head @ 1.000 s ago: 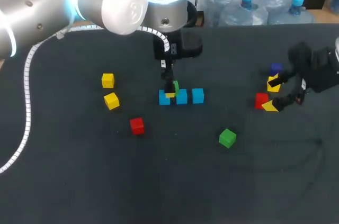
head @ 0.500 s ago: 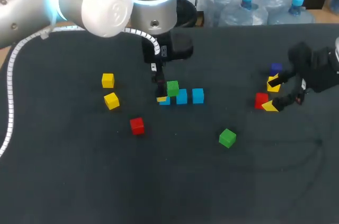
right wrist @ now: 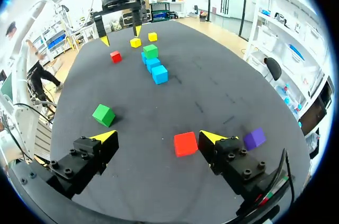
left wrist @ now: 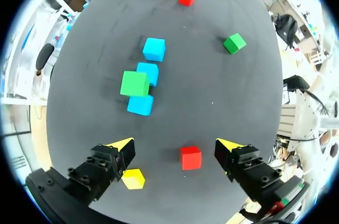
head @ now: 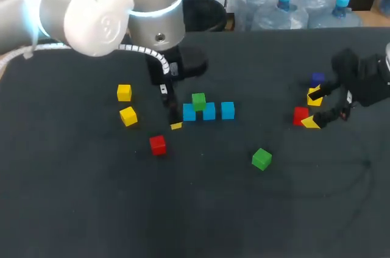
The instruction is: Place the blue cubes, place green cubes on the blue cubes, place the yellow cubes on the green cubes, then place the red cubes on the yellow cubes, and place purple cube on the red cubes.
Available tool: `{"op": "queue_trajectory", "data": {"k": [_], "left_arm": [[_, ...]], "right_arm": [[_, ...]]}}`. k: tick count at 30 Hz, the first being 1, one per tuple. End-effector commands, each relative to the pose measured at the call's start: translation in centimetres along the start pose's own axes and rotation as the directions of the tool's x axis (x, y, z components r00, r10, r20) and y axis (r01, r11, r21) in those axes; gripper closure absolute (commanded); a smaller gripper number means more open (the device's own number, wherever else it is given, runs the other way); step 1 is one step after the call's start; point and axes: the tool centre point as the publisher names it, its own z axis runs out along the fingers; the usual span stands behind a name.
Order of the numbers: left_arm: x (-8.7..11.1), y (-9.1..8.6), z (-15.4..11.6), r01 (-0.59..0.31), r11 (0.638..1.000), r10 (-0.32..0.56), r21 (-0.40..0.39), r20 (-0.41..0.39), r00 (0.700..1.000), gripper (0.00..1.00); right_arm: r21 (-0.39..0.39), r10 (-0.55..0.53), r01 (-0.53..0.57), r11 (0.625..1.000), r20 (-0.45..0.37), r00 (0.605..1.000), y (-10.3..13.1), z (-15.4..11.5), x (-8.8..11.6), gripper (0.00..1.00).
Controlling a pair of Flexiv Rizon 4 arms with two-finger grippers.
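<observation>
Surface (head: pixel 91 209): green cube (head: pixel 198 100) is perched across two blue cubes (head: pixel 209 113). Left tool (left wrist: pixel 175 143), apart and empty, is held at its 8 o'clock; it could be clipped off.

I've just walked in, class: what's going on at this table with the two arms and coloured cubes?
A stack of cubes is being built. Three blue cubes lie in a row mid-table, with one green cube on top, toward the row's left end. The left gripper hangs open and empty beside that row. The right gripper is open too, off to the right by a red cube and the purple cube. A second green cube and yellow cubes lie loose.
</observation>
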Motion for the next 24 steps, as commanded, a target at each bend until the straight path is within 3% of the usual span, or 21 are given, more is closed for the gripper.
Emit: {"op": "queue_trajectory", "data": {"k": [1, 6, 13, 14, 15, 24], "left_arm": [[1.8, -0.9, 0.2, -0.004, 1.0, 0.004, 0.003, 0.084, 0.996, 0.0], [2.7, -1.7, 0.7, -0.018, 1.0, 0.017, 0.015, 0.073, 0.997, 0.0], [3.5, -2.7, 0.7, -0.084, 0.996, 0.08, 0.019, 0.178, 0.981, 0.0], [3.7, -2.8, 0.5, -0.121, 0.992, 0.11, 0.032, 0.247, 0.963, 0.0], [3.9, -2.8, 0.3, -0.124, 0.992, 0.113, 0.025, 0.263, 0.958, 0.0], [4.4, -3.4, -0.2, -0.127, 0.992, 0.12, 0.0, 0.33, 0.936, 0.0]], "right_arm": [[0.0, 0.0, 0.0, 1.0, 0.0, 1.0, 0.0, 0.1, 0.0, 0.0], [0.0, 0.0, 0.0, 1.0, 0.0, 1.0, 0.0, 0.1, 0.0, 0.0], [0.0, 0.0, 0.0, 1.0, 0.0, 1.0, 0.0, 0.1, 0.0, 0.0], [0.0, 0.0, 0.0, 1.0, 0.0, 1.0, 0.0, 0.1, 0.0, 0.0], [0.0, 0.0, 0.0, 1.0, 0.0, 1.0, 0.0, 0.1, 0.0, 0.0], [0.0, 0.0, 0.0, 1.0, 0.0, 1.0, 0.0, 0.1, 0.0, 0.0]]}}
